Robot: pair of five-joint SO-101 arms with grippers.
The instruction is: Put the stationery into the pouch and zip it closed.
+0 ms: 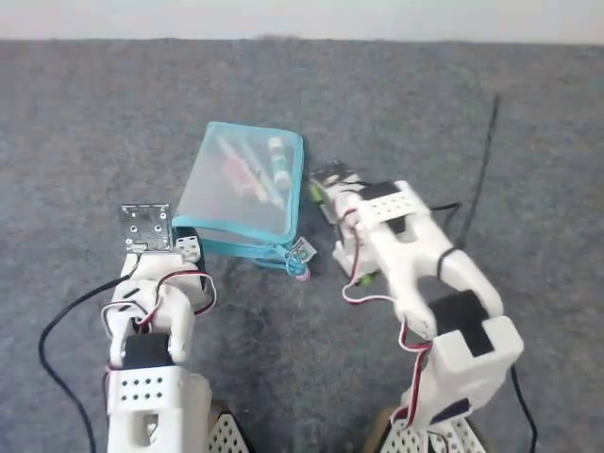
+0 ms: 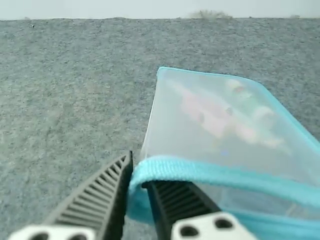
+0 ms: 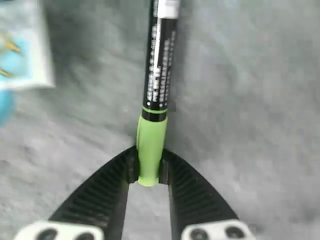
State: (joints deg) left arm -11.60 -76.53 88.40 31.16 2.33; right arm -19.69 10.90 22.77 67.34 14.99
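- Left end effector (image 2: 138,169): nearest on the left side. Ribbed black fingers (image 2: 100,192) pinched onto the pale-blue bound edge of the pouch (image 2: 220,125), one finger on each side of the fabric, with no gap beyond the edge's own thickness.
- Right end effector (image 3: 148,169): on the right side, just beside the pouch's near right corner. Closed on the green end of a marker (image 3: 159,75), with the green section wedged between the fingertips and the black printed barrel pointing away over the counter (image 1: 94,123).
- Zip pull (image 1: 300,253): small tag at the pouch's near right corner, between the two end effectors, resting on the counter.
- Pouch: translucent face with turquoise trim, lying between and just beyond the arms, near left corner in the left grip. Zip open or shut: cannot tell.
- Contents seen through the face: several pens (image 1: 247,170) in pink and pale tones, plus a white tube (image 1: 278,160) with green marking along the right side.
- Black cable (image 1: 488,142): farther right, trailing across the grey counter toward the far edge.
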